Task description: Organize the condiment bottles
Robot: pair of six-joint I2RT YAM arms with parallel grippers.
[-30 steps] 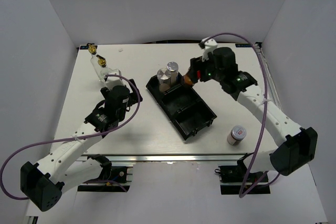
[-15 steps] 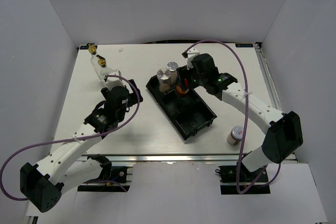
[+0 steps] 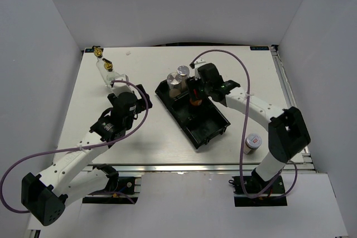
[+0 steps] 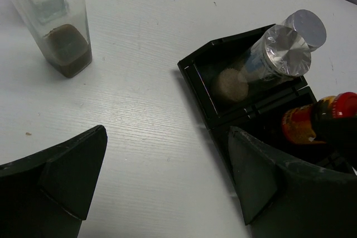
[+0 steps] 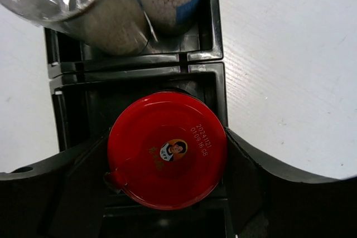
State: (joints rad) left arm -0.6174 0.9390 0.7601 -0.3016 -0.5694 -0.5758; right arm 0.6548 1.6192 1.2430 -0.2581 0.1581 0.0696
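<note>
My right gripper (image 3: 194,94) is shut on the red-capped brown jar (image 5: 167,150) and holds it in the middle compartment of the black tray (image 3: 215,133). Two silver-capped shakers (image 3: 178,80) stand in the tray's far compartment; they also show in the left wrist view (image 4: 279,54). Two tall clear glass bottles with gold spouts (image 3: 106,69) stand at the far left; the base of one shows in the left wrist view (image 4: 53,20). The white-and-red-lidded small jar (image 3: 251,143) stands on the table at the near right. My left gripper (image 4: 162,182) is open and empty over bare table, left of the tray.
The tray lies diagonally across the table's middle, its near compartment holding nothing. White walls enclose the table on the left, right and back. The right arm's purple cable loops above the tray.
My right gripper has lowered the red-capped jar from above the tray into the middle compartment. The left arm has not moved.
</note>
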